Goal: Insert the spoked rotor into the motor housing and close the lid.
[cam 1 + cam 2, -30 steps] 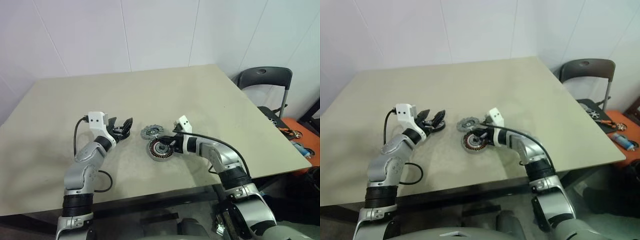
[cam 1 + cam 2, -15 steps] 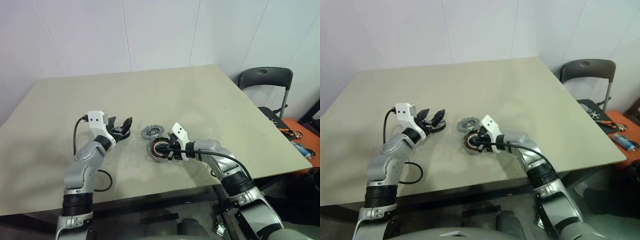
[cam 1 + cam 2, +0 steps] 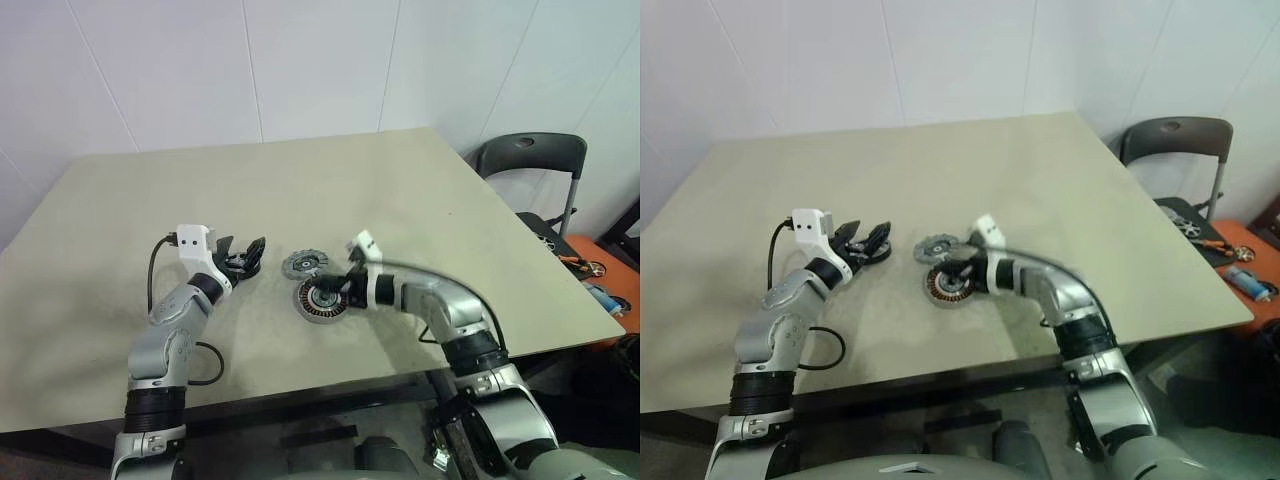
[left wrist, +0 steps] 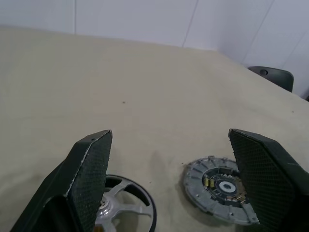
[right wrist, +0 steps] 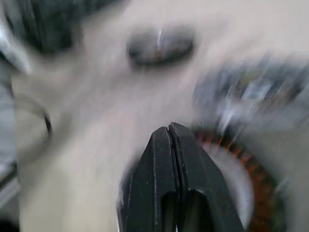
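Beige surface: near its front edge, the copper-wound motor housing is met by the closed right gripper; the toothed grey lid lies beside it; the black-rimmed spoked rotor is straddled by the spread left gripper.

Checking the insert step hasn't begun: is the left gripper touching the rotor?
Apart. In the left wrist view the left gripper stands wide open above the rotor, which lies flat on the table with bare table between the fingers.

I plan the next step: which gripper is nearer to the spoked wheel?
Left. The left gripper stands open right over the spoked wheel; the shut right gripper is at the motor housing, farther away.
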